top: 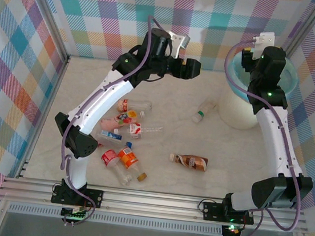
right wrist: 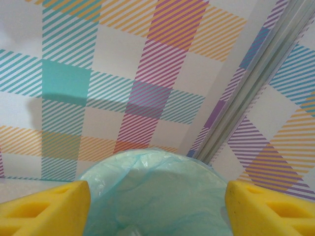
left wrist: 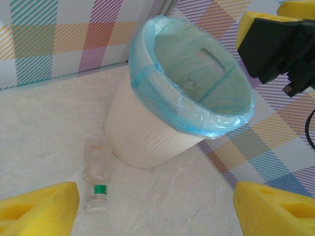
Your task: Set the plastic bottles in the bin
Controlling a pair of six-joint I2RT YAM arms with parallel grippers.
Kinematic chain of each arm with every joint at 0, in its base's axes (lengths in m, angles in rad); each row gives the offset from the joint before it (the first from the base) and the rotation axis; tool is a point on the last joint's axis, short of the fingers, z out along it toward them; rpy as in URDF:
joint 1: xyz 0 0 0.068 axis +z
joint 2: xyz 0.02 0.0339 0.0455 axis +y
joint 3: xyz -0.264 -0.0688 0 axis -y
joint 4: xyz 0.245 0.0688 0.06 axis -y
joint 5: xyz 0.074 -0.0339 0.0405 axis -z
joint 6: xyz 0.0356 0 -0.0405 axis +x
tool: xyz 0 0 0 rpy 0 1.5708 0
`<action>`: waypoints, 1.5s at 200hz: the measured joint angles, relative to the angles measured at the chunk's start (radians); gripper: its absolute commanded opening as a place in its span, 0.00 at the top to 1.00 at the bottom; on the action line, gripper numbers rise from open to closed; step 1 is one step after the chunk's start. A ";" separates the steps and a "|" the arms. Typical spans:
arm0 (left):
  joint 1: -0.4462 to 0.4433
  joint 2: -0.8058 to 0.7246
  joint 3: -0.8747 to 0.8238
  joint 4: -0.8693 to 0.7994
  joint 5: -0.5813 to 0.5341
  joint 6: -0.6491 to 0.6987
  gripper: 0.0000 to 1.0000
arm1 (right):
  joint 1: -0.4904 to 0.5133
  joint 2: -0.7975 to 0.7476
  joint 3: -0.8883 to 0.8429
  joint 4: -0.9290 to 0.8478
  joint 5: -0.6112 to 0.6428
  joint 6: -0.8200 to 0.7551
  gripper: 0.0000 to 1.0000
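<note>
The bin (top: pixel 240 112) stands at the back right, cream-white with a blue-green bag over its rim (left wrist: pixel 147 93). My right gripper (top: pixel 249 63) hangs over its mouth, open and empty; its yellow pads (right wrist: pixel 44 209) flank the bag (right wrist: pixel 157 191) below. My left gripper (top: pixel 191 69) is raised at the back middle, facing the bin, open with nothing between its pads (left wrist: pixel 39 209). A clear bottle with a green neck band (left wrist: pixel 97 172) lies beside the bin's base (top: pixel 204 109). Several labelled bottles (top: pixel 125 140) lie clustered at the left. A brown-labelled bottle (top: pixel 189 161) lies near the front.
Plaid walls enclose the table on three sides, with a metal corner post (right wrist: pixel 251 88) behind the bin. The metal rail (top: pixel 153 201) runs along the near edge. Bare tabletop (top: pixel 201 135) lies between the cluster and the bin.
</note>
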 measured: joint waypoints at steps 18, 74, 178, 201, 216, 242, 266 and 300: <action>0.000 -0.003 -0.006 0.000 -0.008 0.001 0.18 | 0.000 -0.006 0.001 -0.014 -0.002 0.000 0.27; 0.000 -0.052 -0.029 -0.002 -0.029 0.012 0.18 | -0.004 -0.039 0.045 -0.130 -0.063 0.043 0.27; 0.015 -0.171 -0.198 0.000 -0.057 0.026 0.18 | 0.064 -0.155 0.072 -0.379 -0.401 0.265 0.28; 0.017 -0.277 -0.330 0.007 -0.083 0.025 0.18 | 0.160 -0.203 0.024 -0.400 -0.428 0.322 0.28; 0.022 -0.365 -0.438 0.014 -0.101 0.022 0.18 | 0.237 -0.227 0.011 -0.414 -0.439 0.349 0.29; 0.032 -0.523 -0.620 0.036 -0.141 0.003 0.18 | 0.368 -0.230 0.011 -0.428 -0.446 0.387 0.29; 0.044 -0.658 -0.764 0.035 -0.189 -0.008 0.18 | 0.470 -0.204 0.011 -0.451 -0.454 0.416 0.28; 0.067 -0.810 -0.914 0.010 -0.262 -0.020 0.17 | 0.582 -0.155 -0.030 -0.454 -0.454 0.457 0.27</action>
